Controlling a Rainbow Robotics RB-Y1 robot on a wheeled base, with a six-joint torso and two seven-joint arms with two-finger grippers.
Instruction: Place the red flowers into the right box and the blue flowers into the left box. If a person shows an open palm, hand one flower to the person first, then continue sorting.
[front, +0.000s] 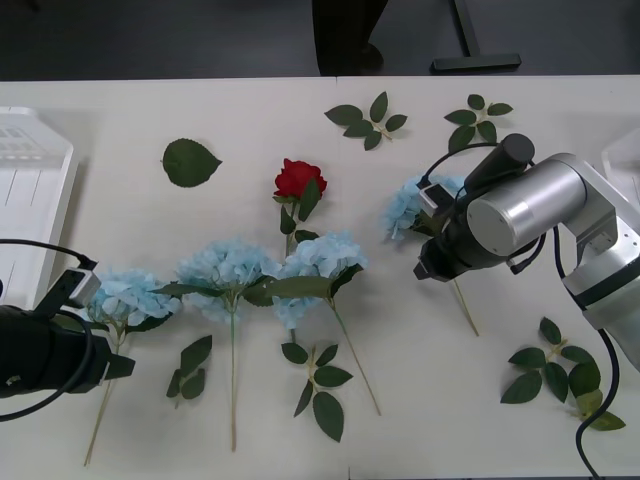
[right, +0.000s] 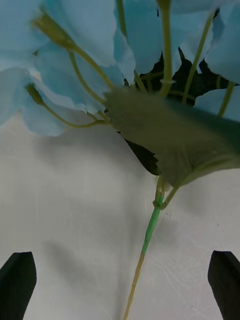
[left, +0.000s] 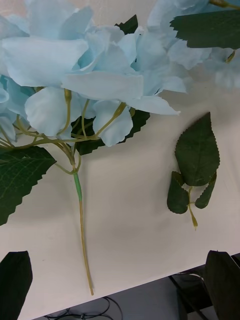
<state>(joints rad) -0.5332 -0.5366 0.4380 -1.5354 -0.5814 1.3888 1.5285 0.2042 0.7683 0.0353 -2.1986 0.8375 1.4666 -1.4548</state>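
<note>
Blue flowers (front: 225, 268) lie on the counter (front: 500, 330); right tool (right: 120, 285) and left tool (left: 117, 285), both released, straddle thin stems that could slip sideways.

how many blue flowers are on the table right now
4: one by the left gripper at, two mid-table at and, one partly hidden under the right gripper at.
</note>
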